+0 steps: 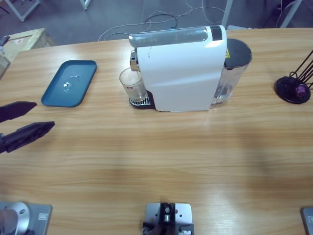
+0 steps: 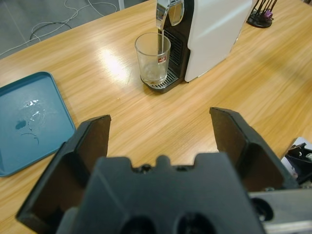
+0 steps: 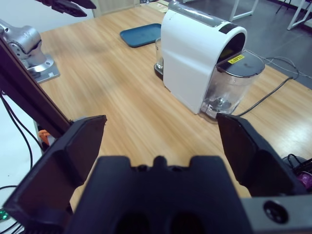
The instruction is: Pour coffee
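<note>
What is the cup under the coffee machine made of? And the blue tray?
The cup looks like clear glass: you can see the drip grate and table through it, and it has a small red mark. The blue tray looks like smooth plastic, maybe; its flat teal surface shines a little and holds small wet-looking spots.

The high view looks down at a slant on the long wooden table (image 1: 146,161) from above. The left wrist view looks forward between its own spread black jaws, close over the tabletop, toward the clear drinking glass (image 2: 153,58) ahead. The right wrist view sits higher and farther back, facing the white coffee machine (image 3: 195,63) ahead. All three views share this machine.
</note>
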Tool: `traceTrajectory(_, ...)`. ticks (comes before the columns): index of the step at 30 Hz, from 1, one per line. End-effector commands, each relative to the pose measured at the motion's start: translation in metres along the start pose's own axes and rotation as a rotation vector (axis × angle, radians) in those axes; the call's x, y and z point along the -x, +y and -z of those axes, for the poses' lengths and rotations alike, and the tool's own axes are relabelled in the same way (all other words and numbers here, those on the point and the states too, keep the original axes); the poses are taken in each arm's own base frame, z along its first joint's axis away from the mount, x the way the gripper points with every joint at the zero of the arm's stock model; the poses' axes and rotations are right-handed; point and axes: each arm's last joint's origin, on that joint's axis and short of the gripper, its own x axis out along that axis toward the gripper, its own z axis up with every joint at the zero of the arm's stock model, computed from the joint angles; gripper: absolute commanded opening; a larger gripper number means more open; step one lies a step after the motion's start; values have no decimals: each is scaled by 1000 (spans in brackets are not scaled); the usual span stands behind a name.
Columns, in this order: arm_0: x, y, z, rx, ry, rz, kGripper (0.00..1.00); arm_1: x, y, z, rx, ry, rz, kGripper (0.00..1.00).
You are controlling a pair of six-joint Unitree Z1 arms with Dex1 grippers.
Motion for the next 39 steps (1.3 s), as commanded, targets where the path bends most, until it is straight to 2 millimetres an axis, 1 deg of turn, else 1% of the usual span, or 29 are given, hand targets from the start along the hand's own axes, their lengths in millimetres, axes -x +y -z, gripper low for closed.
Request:
traceTrajectory(1,-10,0,10,6,66,-9,853,-30,-5,-3,-24,107,49,1000)
traceTrajectory(3,-10,0,11,6,67,-10,853,-36,-7,-7,-20,99,78,1000)
traceTrajectory(5,-14,0,8,6,84,-9,853,-40,-8,-4,-19,106,101,1000)
traceTrajectory(8,-15,0,8,6,89,-6,853,-42,-9,12,-8,74,125,1000)
traceTrajectory(9,-15,0,8,6,87,-8,853,-41,-10,14,-7,73,137,1000)
traceTrajectory(16,-17,1,8,6,95,-16,853,-41,-11,15,-61,81,164,1000)
traceTrajectory(22,-15,1,8,6,88,-21,853,-45,-11,17,-5,89,164,1000)
traceTrajectory(26,-16,1,8,6,91,-21,853,-45,-12,20,-12,76,178,1000)
traceTrajectory(33,-15,1,9,7,90,-19,853,-51,-12,18,-21,97,165,1000)
traceTrajectory(35,-16,1,7,4,91,-19,868,-51,-12,18,-21,100,165,1000)
traceTrajectory(39,-16,1,5,4,89,-14,953,-52,-12,18,-20,101,168,1000)
